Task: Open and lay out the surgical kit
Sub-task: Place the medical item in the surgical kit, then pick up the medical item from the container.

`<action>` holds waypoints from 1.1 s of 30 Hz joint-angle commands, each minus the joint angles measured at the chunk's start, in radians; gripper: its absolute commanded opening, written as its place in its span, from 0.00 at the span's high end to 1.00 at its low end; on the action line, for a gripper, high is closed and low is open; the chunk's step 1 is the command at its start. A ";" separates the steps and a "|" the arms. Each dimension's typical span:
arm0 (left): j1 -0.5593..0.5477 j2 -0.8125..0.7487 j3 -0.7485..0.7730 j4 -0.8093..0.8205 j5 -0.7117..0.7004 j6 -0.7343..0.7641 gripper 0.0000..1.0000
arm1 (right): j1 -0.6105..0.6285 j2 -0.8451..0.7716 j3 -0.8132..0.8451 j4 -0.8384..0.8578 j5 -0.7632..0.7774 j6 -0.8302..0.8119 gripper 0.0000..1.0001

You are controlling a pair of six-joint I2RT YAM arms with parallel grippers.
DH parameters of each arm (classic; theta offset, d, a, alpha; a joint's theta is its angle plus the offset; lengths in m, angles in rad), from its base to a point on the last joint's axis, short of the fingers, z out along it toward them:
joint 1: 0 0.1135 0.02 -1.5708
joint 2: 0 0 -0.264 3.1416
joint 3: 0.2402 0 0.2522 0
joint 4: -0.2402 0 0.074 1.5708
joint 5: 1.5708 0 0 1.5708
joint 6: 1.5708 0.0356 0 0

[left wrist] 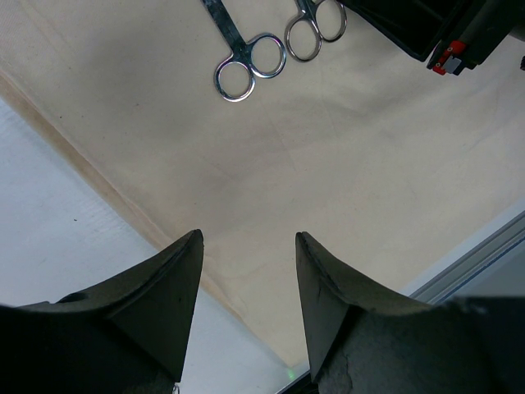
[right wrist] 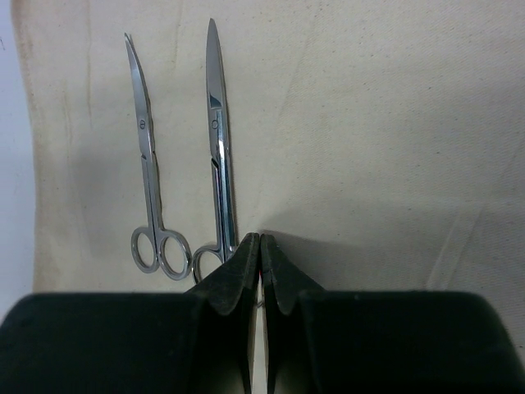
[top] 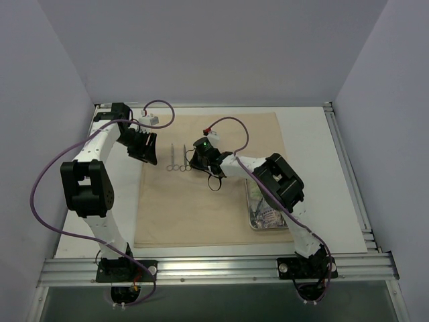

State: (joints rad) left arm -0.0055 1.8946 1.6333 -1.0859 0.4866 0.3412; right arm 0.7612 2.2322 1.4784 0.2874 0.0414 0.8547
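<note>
Placement: right gripper (right wrist: 259, 240), shut over rings of right pair of scissors (pinched or not, can't tell), should leave it parallel to left pair (right wrist: 148, 156) at upper centre of cloth (top: 201, 215), then lift straight up; tray (top: 252, 227) lower right; left gripper (left wrist: 248, 238) open, empty.

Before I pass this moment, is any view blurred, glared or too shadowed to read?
Top external: even light, sharp, but the ring-handled instruments are tiny. Left wrist: the left gripper is dark and soft-focused, the cloth clear. Right wrist: sharp, a glint on the straight instrument, the shut right gripper shadowing the cloth.
</note>
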 commanded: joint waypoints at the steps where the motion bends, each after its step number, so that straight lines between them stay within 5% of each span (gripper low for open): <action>1: 0.001 -0.005 0.000 0.011 0.021 0.009 0.42 | 0.020 -0.031 -0.030 -0.045 -0.031 0.023 1.00; 15: 0.001 -0.008 0.003 0.006 0.021 0.010 0.42 | 0.015 -0.157 0.017 -0.152 0.086 -0.115 1.00; 21: 0.001 -0.014 0.010 0.003 0.014 0.013 0.42 | 0.018 -0.348 0.020 -0.292 0.138 -0.259 0.79; 25: -0.001 -0.028 0.004 0.011 0.000 0.015 0.42 | 0.010 -0.504 -0.079 -0.509 0.187 -0.277 0.63; 33: 0.001 -0.075 -0.016 0.030 -0.020 0.015 0.42 | -0.048 -0.781 -0.423 -0.794 0.253 -0.077 0.69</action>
State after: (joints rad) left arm -0.0055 1.8843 1.6176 -1.0817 0.4679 0.3447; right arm 0.7425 1.5078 1.1633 -0.3084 0.2581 0.6903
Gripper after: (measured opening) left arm 0.580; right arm 0.310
